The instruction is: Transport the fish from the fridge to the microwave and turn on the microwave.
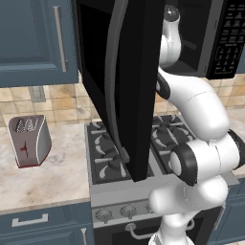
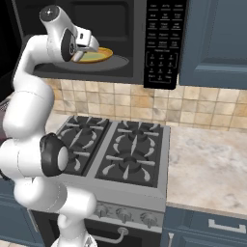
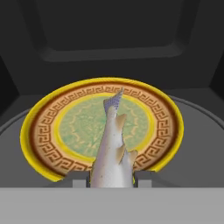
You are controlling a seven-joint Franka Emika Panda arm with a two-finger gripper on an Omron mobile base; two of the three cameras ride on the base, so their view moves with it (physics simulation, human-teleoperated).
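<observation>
Over the stove [image 2: 116, 154], inside the open microwave [image 2: 166, 43], the fish [image 3: 113, 153] hangs pinched between the gripper's [image 3: 112, 178] fingers just above a yellow-rimmed plate [image 3: 46, 127] on the round tray [image 3: 199, 131], the microwave door [image 1: 119, 86] swung wide.

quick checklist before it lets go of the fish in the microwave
1. Microwave door open: ok.
2. Gripper inside the cavity: ok.
3. Fish clamped between the fingers: ok.
4. Fish over the yellow-rimmed plate on the round tray: ok.
5. Fish resting on the plate or hanging above it: cannot tell.
6. Keypad unobstructed for the start press: ok.
</observation>
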